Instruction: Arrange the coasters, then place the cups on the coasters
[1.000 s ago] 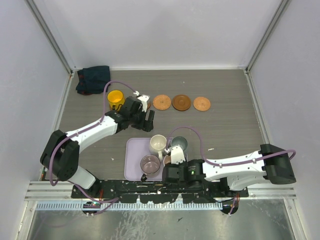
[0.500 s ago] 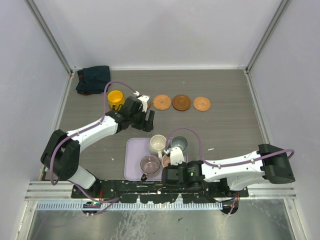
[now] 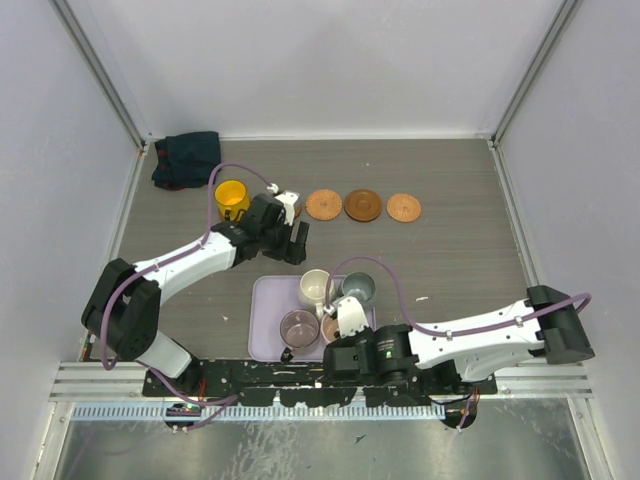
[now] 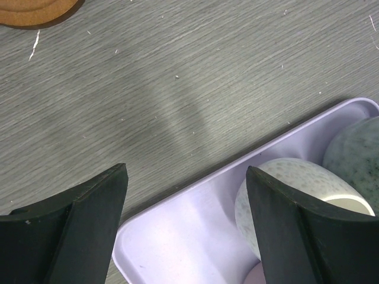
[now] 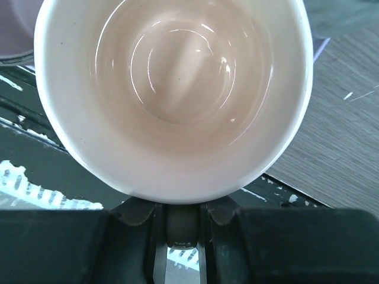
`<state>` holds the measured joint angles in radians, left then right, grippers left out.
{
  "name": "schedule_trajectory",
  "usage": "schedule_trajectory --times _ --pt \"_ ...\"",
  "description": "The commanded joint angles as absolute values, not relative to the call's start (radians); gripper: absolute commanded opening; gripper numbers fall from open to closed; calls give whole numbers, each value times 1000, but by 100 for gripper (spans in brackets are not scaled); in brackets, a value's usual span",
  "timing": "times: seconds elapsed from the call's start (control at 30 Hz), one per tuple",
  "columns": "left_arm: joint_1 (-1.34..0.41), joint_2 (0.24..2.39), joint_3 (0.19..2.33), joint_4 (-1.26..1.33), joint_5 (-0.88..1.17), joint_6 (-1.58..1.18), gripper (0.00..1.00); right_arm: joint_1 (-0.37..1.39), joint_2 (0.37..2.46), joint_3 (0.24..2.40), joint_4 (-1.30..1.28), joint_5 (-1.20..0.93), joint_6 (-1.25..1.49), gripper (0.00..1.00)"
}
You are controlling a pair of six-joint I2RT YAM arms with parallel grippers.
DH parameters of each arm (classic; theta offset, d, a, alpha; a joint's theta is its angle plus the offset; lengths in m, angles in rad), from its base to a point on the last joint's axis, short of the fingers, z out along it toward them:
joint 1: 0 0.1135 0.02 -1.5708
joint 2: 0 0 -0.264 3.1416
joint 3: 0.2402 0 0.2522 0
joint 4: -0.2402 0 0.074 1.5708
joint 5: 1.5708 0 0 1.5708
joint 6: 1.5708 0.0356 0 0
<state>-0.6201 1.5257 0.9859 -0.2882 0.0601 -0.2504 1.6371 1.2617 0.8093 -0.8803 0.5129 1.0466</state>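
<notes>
Three coasters [image 3: 363, 205] lie in a row at the back, and another coaster's edge [image 4: 35, 12] shows in the left wrist view. The yellow cup [image 3: 231, 197] stands at the back left. On the lavender tray [image 3: 268, 320] are the cream-white cup [image 3: 315, 288], the grey-green cup [image 3: 358, 289] and the mauve cup [image 3: 299, 328]. My right gripper [image 5: 180, 219] is shut on the handle of the pale pink cup [image 5: 177, 89], which the wrist partly hides from above at the tray's near right. My left gripper [image 4: 186, 171] hangs open and empty over the tray's far-left corner [image 4: 195, 236].
A dark folded cloth [image 3: 187, 158] lies in the back left corner. Side walls close in the table left and right. The right arm [image 3: 480, 335] stretches along the near edge above the metal rail.
The right gripper has closed on the pale pink cup's handle and drawn slightly toward the near edge. The left arm has not moved.
</notes>
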Motion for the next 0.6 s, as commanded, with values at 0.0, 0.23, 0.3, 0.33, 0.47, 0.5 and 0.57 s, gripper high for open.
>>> schedule_trajectory --times 0.0,0.23,0.3,0.33,0.47,0.5,0.57 --pt "-624 1503 987 -255 43 -252 82 1641 1164 909 -967 666 1071 1" --pt "-624 1490 988 -268 40 -249 82 1642 1165 1076 -1149 851 1075 1" --pt "-623 1477 987 -270 33 -247 82 1641 1169 1127 -1191 909 1081 1" --pt "-623 1472 986 -272 30 -245 83 1641 1169 1147 -1213 941 1091 1" --pt "-624 1457 984 -275 22 -241 82 1579 1146 1212 -1258 1017 1112 1" --pt "-624 1458 983 -275 22 -242 83 1545 1129 1208 -1237 1004 1086 1" --pt "-623 1456 983 -277 20 -241 83 1455 1091 1185 -1179 965 996 1"
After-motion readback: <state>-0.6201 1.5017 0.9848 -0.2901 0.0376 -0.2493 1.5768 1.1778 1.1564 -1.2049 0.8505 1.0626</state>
